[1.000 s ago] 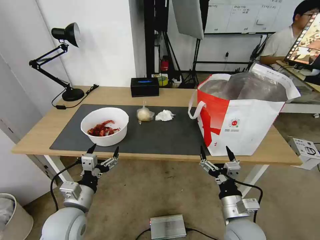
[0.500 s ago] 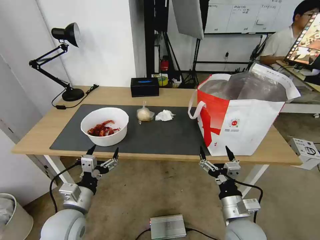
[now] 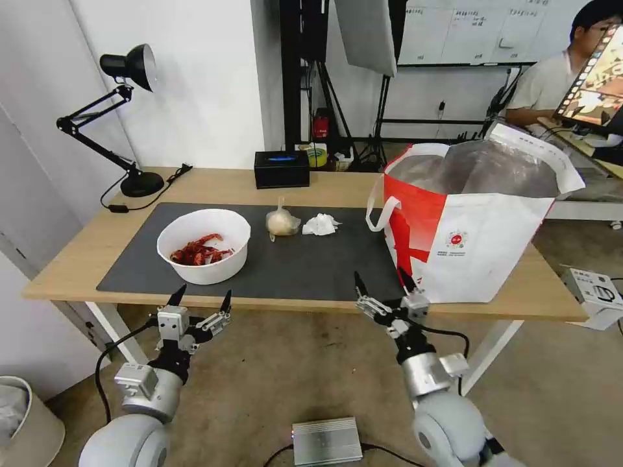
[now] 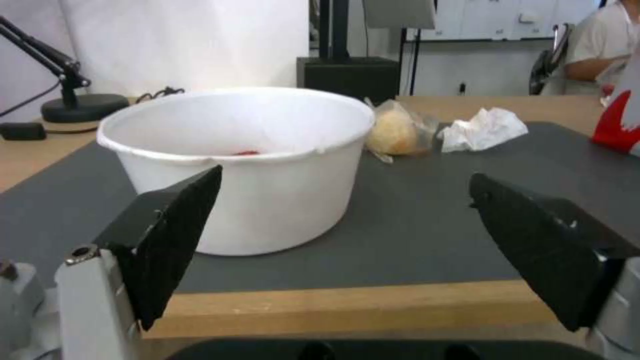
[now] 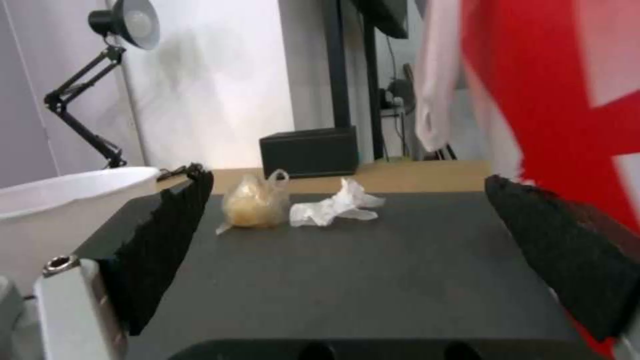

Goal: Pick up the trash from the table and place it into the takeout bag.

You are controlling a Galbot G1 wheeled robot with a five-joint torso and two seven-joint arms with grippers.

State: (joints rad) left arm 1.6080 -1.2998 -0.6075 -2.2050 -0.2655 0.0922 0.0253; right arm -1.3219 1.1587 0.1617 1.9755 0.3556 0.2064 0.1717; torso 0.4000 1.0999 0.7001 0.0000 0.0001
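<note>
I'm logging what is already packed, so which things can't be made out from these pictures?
- Inside of the takeout bag: head view, its front wall hides whatever lies on the bottom.
- Bowl contents: left wrist view, the rim hides nearly all of the red shells.
- Knotted bag: the pale lump is too small to identify.
- Takeout bag: right wrist view, blurred and cut off by the edge.
</note>
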